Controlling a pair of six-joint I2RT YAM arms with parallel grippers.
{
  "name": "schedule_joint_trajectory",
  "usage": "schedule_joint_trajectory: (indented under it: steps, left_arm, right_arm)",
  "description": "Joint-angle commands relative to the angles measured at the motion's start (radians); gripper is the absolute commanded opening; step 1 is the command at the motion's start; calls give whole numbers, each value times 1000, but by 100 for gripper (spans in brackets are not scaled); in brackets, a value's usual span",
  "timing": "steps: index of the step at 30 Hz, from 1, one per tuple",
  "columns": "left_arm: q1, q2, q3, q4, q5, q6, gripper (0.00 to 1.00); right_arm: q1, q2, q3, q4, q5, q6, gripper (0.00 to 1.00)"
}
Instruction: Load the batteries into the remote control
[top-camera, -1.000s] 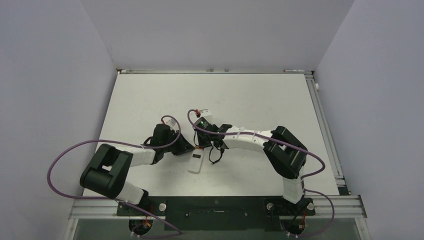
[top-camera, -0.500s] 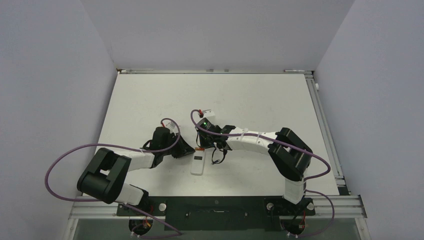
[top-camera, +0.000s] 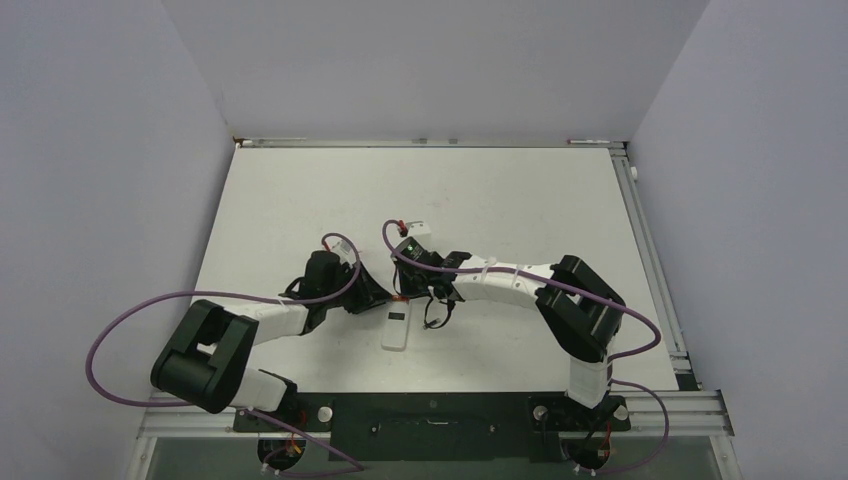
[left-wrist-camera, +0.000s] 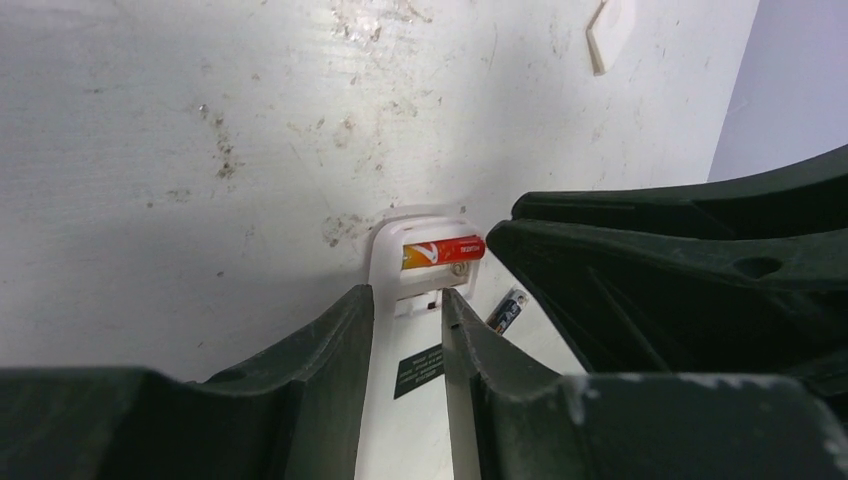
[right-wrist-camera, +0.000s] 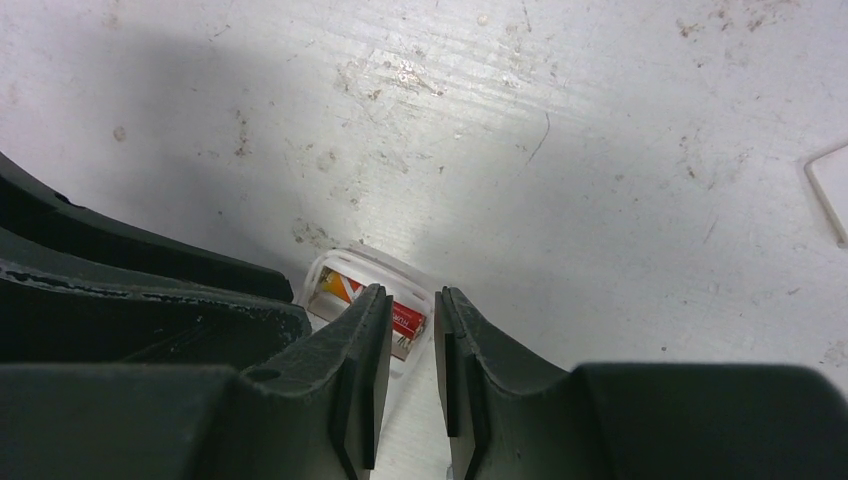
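Standing partly open, the left hand (left-wrist-camera: 407, 300) has its two dark fingers (left-wrist-camera: 300, 380) low over the remote control (left-wrist-camera: 405, 420), whose white back shows in the gap between them. The remote looks wider than that gap, so the fingers are not clamped on its sides; whether they press on its back I cannot tell. The right hand (right-wrist-camera: 412, 300) faces the same end of the remote from the opposite side, its fingers (right-wrist-camera: 355, 390) nearly together with only a narrow slit between them and nothing gripped there. Both hands' tips crowd the end of the remote that lies away from the arm bases in the top view. At that end is the open recess (left-wrist-camera: 425, 278), and the red battery (left-wrist-camera: 443, 250) lies crosswise in it, orange and white at one end. Its other end reaches the recess rim on the right hand's side, just at the tip of that hand's finger, touching or nearly so. The dark battery (left-wrist-camera: 507, 310), with its pale end, lies outside the remote on the worktop (left-wrist-camera: 150, 150), just beside the remote's long edge and close against the right hand's finger. A dark label (left-wrist-camera: 420, 372) sits on the remote's back, nearer the arm bases than the recess. The remote itself lies flat, back up. Well beyond its recess end lies a small white flat piece (left-wrist-camera: 603, 30).
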Motion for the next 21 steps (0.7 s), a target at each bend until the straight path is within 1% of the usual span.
schedule_joint_trajectory:
  steps: [1,8,21]
  left_arm:
    - [4,15,59,14,4,25,27]
    - [4,41,75,23,7,31,23]
    - [3,62,66,40,15,32,21]
  right_arm:
    - [11,-33,-15,33,-7,22,23]
    - [16,-40,-33,39,-16,36,20]
    - [26,-45,-34,35,-20,51,17]
